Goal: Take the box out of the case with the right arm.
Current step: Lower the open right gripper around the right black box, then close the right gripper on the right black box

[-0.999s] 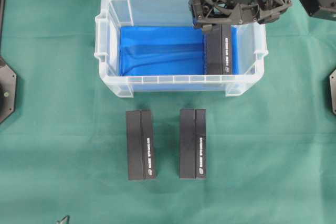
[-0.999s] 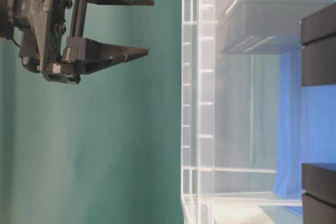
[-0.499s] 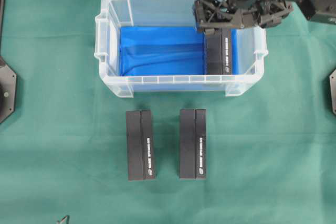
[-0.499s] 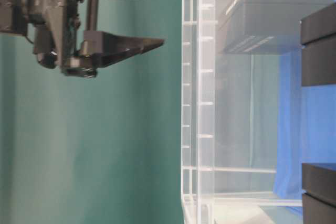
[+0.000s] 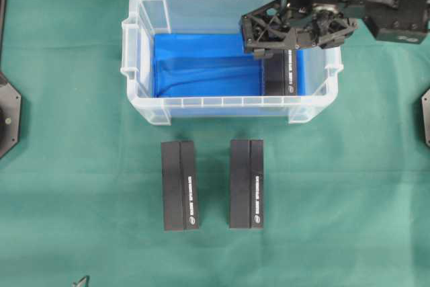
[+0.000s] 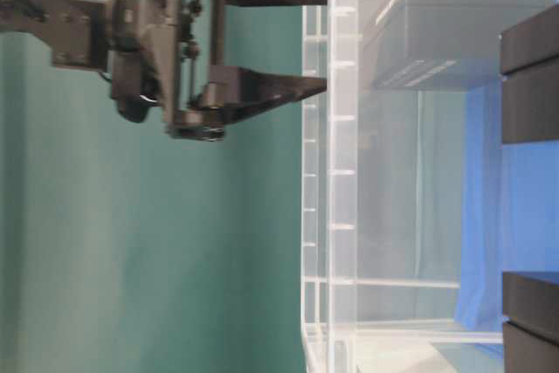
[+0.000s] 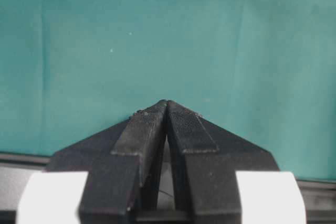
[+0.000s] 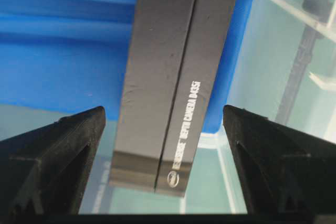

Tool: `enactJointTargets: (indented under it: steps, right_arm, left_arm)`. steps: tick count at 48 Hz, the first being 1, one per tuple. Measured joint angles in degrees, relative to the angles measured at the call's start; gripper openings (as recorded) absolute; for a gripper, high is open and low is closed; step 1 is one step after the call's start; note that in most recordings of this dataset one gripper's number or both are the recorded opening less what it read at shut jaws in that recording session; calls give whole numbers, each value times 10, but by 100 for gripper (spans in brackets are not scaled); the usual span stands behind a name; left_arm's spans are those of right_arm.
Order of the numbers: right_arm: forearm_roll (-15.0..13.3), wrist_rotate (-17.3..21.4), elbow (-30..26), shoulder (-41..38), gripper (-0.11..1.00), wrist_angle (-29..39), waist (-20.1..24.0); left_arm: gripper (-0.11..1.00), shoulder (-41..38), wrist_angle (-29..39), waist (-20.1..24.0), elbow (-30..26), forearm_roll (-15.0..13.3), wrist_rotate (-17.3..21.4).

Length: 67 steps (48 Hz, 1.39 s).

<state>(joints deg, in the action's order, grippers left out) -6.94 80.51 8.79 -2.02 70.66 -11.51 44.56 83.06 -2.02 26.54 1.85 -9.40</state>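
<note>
Since the earlier frame, we see the right gripper [image 8: 164, 156] advance, jaws spread wide and empty, straddling the box [image 8: 176, 82] inside the case [image 5: 141, 109]; grasp imminent.

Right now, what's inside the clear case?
One black box lies on the blue bottom at the right end of the case. The open right pincer hangs over the box's far end, covering it from overhead.

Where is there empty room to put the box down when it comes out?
Bare green cloth lies left of the two boxes on the table, right of them, and between them. Inside the case the blue floor's left part is free; its right end is crowded by the box and right gripper.
</note>
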Motion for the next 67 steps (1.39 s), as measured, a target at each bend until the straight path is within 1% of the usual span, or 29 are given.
enactJointTargets:
  steps: [7,16,27,31,43,55,58,62,63,67]
  right_arm:
    - [2,1,10,-10,89,-13,-2]
    - [14,0,28,-25,89,-47,-9]
    - [21,1,41,-44,89,-73,-10]
    - [25,1,42,-50,89,-77,-9]
    - [27,18,46,-52,89,-91,-10]
    - [32,19,47,-53,88,-96,-10]
    - [32,19,47,-53,84,-96,-11]
    - [33,19,47,-53,67,-96,-11]
    - [33,20,47,-54,65,-96,-11]
    - [33,20,47,-53,65,-96,-11]
  left_arm:
    - [0,1,0,0,0,0,-1]
    - [0,0,0,0,0,1,-1]
    - [0,0,0,0,0,1,-2]
    - [0,0,0,0,0,1,-1]
    - [0,1,0,0,0,0,-2]
    - [0,0,0,0,0,1,-1]
    - [0,1,0,0,0,0,-1]
    - [0,1,0,0,0,0,-1]
    - [0,1,0,0,0,1,-2]
    - [0,1,0,0,0,1,-2]
